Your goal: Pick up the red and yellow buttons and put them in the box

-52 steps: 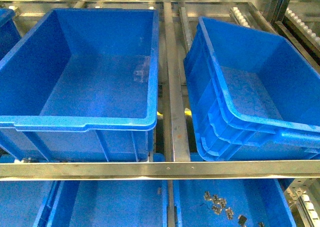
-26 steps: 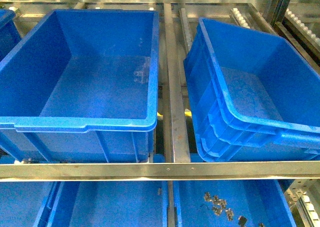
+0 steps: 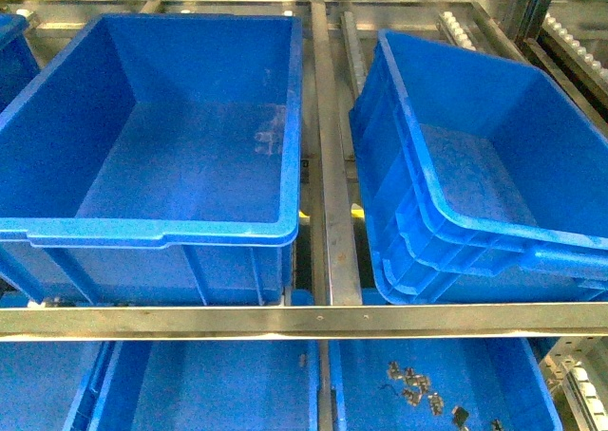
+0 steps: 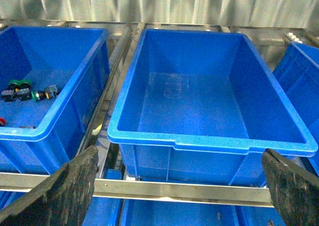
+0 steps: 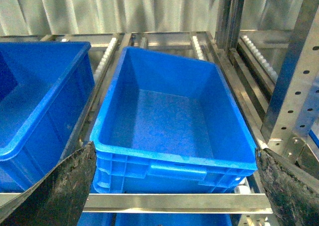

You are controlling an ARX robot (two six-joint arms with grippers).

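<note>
In the left wrist view, several small push-button switches lie in the far-left blue box. Some have green caps, one shows a yellowish end, and a bit of red sits at the picture's edge. My left gripper is open in front of an empty blue box, well apart from the switches. My right gripper is open before another empty blue box. The front view shows these two empty boxes and neither gripper.
The boxes stand on a metal rack with a front rail and a divider bar. The right box is tilted. Below, further blue boxes hold several small metal parts. A perforated rack upright stands at the right.
</note>
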